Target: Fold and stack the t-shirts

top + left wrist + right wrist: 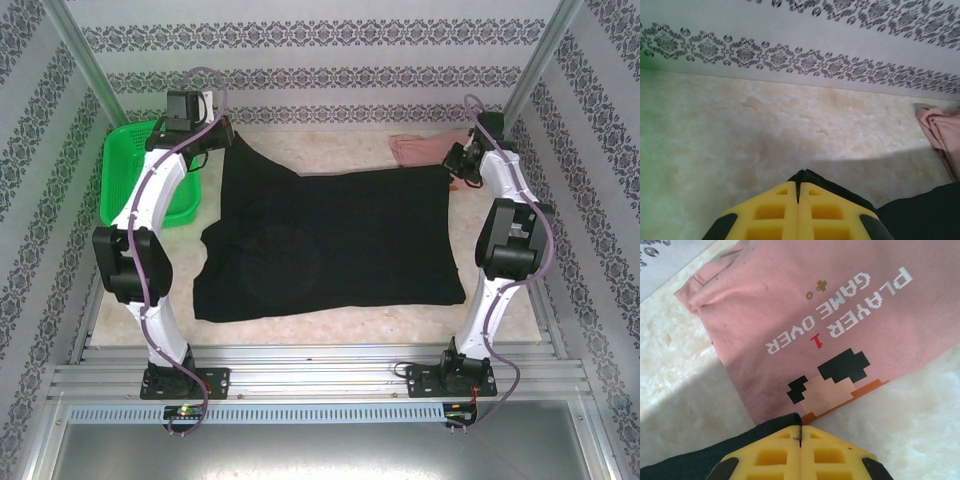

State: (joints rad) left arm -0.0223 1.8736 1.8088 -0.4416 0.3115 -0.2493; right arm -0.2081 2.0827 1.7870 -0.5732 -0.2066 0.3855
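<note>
The large black t-shirt point(330, 245) is held up by its far corners, stretched between my two grippers. My left gripper point(215, 135) is shut on its far left corner, and black cloth point(812, 176) peeks out past the yellow fingers point(785, 210). My right gripper point(458, 165) is shut on the far right corner, where a black edge point(767, 427) wraps over the yellow fingers point(830, 452). The dusty-pink t-shirt point(425, 150) lies at the back right; in the right wrist view it sits just beyond the fingers, showing the white text point(840, 310) and a dark pixel graphic point(842, 365).
A green mesh basket point(130, 175) stands at the back left, beside the left arm. Patterned walls point(330, 80) close in the back and sides. Bare marbled table point(765, 130) stretches between the basket and the pink tee point(940, 130).
</note>
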